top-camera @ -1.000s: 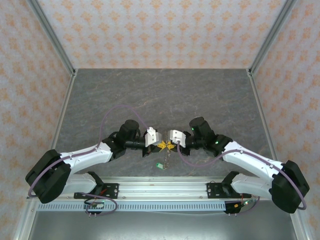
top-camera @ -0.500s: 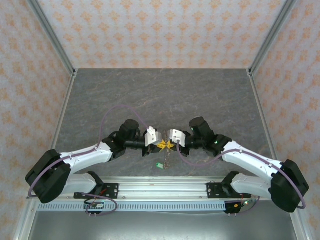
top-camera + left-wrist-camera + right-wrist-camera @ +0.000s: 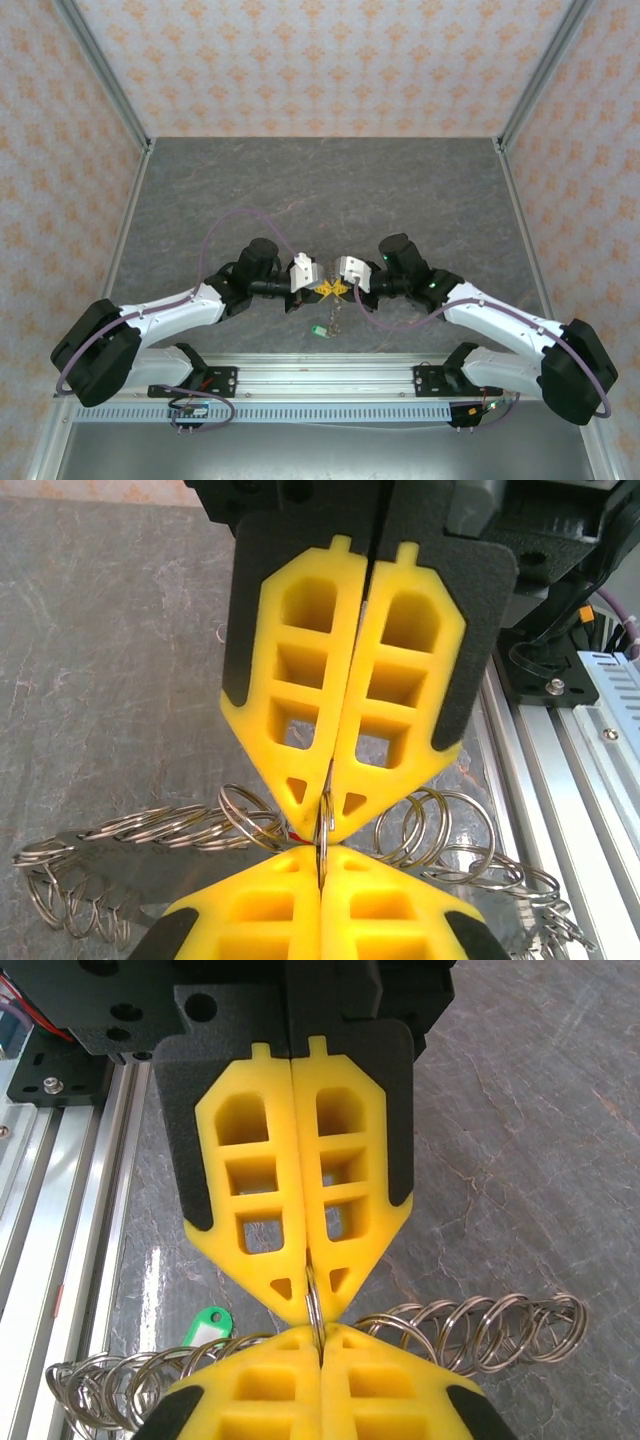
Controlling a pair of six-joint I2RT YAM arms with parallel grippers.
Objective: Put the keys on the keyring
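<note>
My left gripper (image 3: 323,291) and right gripper (image 3: 339,289) meet tip to tip well above the table near its front edge. The keyring (image 3: 440,832) is a chain of silvery rings draped to both sides of the tips. One ring stands edge-on between the two pairs of yellow fingers. The left gripper (image 3: 322,858) is shut on that ring from the left, and the right gripper (image 3: 326,822) pinches it from the right. In the right wrist view my right gripper (image 3: 320,1335) and the left gripper (image 3: 312,1303) clamp the same ring. A green tag (image 3: 208,1325) lies beside the chain. The keys are hidden except a red sliver (image 3: 296,833).
The chain and green tag (image 3: 318,330) hang down toward the aluminium rail (image 3: 330,372) at the front edge. Patterned walls (image 3: 320,60) enclose the dark stone-look tabletop (image 3: 320,190). A purple cable (image 3: 225,225) loops above the left arm.
</note>
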